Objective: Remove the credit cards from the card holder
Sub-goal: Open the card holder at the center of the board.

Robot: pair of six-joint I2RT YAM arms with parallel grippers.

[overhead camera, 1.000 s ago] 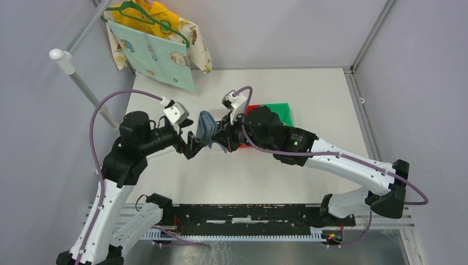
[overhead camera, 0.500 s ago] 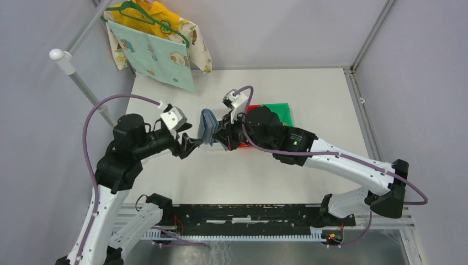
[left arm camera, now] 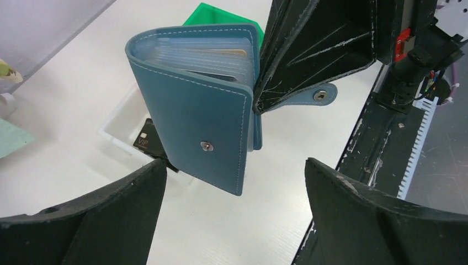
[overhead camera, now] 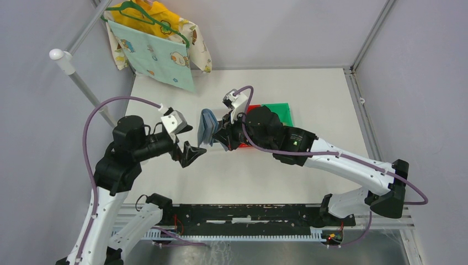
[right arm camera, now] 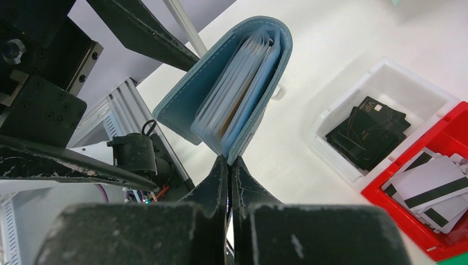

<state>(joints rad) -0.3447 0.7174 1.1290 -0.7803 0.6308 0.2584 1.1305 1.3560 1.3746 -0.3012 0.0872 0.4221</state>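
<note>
While the right jaws stay out of the way at one edge, pinched fully shut on the rim of the card holder (overhead camera: 207,126), the wallet hangs in the air between the two arms, clear of the surface (overhead camera: 309,88). That grip, as I read it, leaves the clear sleeves free to fan out, and a gold-tan card (right arm camera: 234,112) shows between them in the right wrist view. The strap tab (left arm camera: 323,95) sticks out beside the clamp. The left jaws are spread wide and hold nothing; they sit just short of the wallet and frame it on both sides in their own camera, likely lined up to reach in for a card. Below and beside the holder, the white bin (right arm camera: 333,118) holds black cards (right arm camera: 368,130), and the red bin (right arm camera: 398,205) holds striped white-grey cards (right arm camera: 436,186), so freed cards seem to be sorted by colour.
</note>
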